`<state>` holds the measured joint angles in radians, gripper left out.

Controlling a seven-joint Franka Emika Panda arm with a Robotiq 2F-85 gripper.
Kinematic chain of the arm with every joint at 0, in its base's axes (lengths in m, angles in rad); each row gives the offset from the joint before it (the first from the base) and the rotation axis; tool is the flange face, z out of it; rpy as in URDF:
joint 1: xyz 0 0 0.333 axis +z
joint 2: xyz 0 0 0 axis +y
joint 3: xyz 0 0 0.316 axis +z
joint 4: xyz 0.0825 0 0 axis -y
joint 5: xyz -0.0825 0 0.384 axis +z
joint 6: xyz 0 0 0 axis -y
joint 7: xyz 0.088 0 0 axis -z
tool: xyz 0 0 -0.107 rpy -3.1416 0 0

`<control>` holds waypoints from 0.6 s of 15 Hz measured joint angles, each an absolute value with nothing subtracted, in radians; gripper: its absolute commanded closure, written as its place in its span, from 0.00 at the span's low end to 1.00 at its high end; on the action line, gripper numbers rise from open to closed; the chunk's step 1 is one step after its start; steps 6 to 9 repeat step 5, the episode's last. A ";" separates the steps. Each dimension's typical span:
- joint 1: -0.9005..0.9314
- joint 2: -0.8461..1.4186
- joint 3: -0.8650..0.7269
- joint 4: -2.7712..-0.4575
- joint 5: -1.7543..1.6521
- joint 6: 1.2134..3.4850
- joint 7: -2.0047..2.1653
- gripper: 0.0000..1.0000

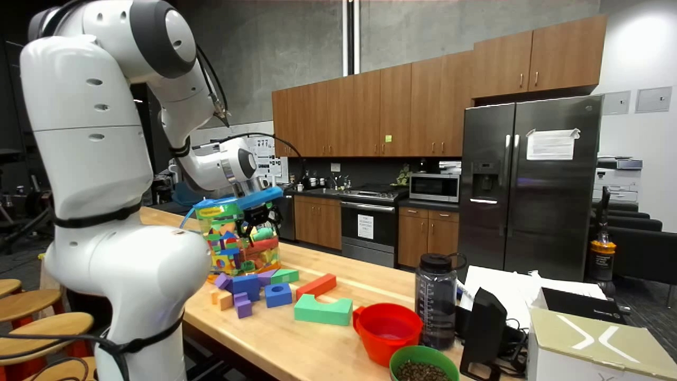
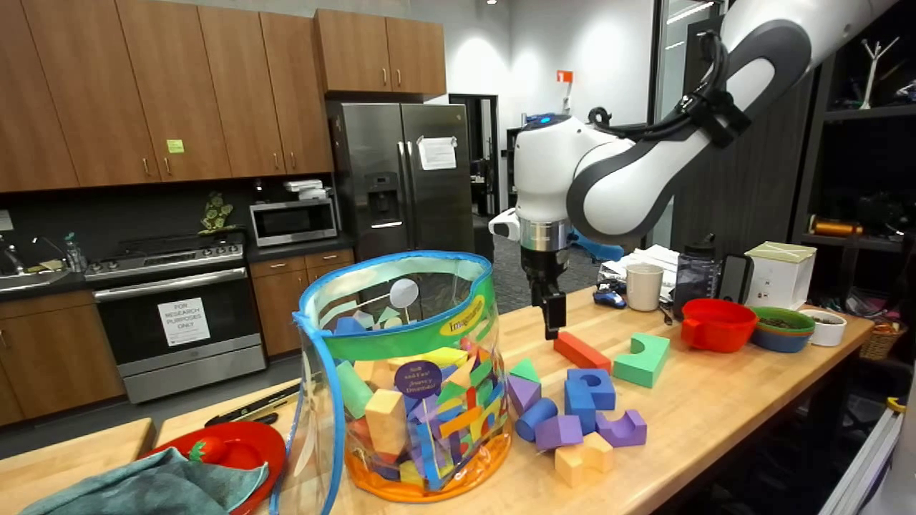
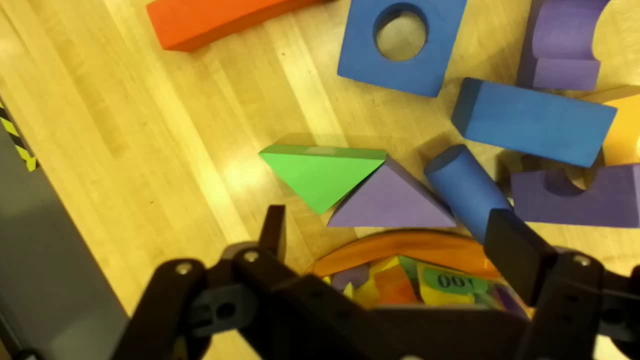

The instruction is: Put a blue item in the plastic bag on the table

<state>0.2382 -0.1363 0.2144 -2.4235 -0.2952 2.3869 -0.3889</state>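
Note:
The clear plastic bag (image 1: 218,225) (image 2: 469,336) stands upright and open on the light wood table (image 1: 365,288) (image 2: 687,429), with multicoloured blocks inside. Its orange base rim (image 3: 410,245) shows in the wrist view. Loose blue items lie beside it: a block with a hole (image 1: 278,296) (image 2: 601,390) (image 3: 360,65), a rectangular block (image 1: 246,287) (image 2: 580,408) (image 3: 537,122) and a cylinder (image 2: 537,419) (image 3: 462,185). My gripper (image 1: 259,219) (image 2: 553,315) (image 3: 387,220) is open and empty, pointing down above the table beside the bag. One finger covers part of the cylinder in the wrist view.
Green (image 3: 325,175) and purple (image 3: 395,200) triangles lie by the bag. A red bar (image 1: 316,286), green arch (image 1: 323,311) and orange and purple blocks lie nearby. A red bowl (image 1: 389,330), green bowl (image 1: 423,365) and dark bottle (image 1: 436,301) stand farther along. A red plate (image 2: 250,458) holds a cloth.

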 measured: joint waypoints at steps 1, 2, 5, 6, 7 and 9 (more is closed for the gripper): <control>0.235 -0.137 0.211 -2.404 -0.295 2.382 -0.393 0.00; 0.232 -0.137 0.208 -2.384 -0.295 2.377 -0.397 0.00; 0.228 -0.137 0.202 -2.339 -0.295 2.370 -0.403 0.00; 0.228 -0.137 0.202 -2.339 -0.295 2.370 -0.403 0.00; 0.228 -0.137 0.202 -2.339 -0.295 2.370 -0.403 0.00; 0.228 -0.137 0.202 -2.339 -0.295 2.370 -0.403 0.00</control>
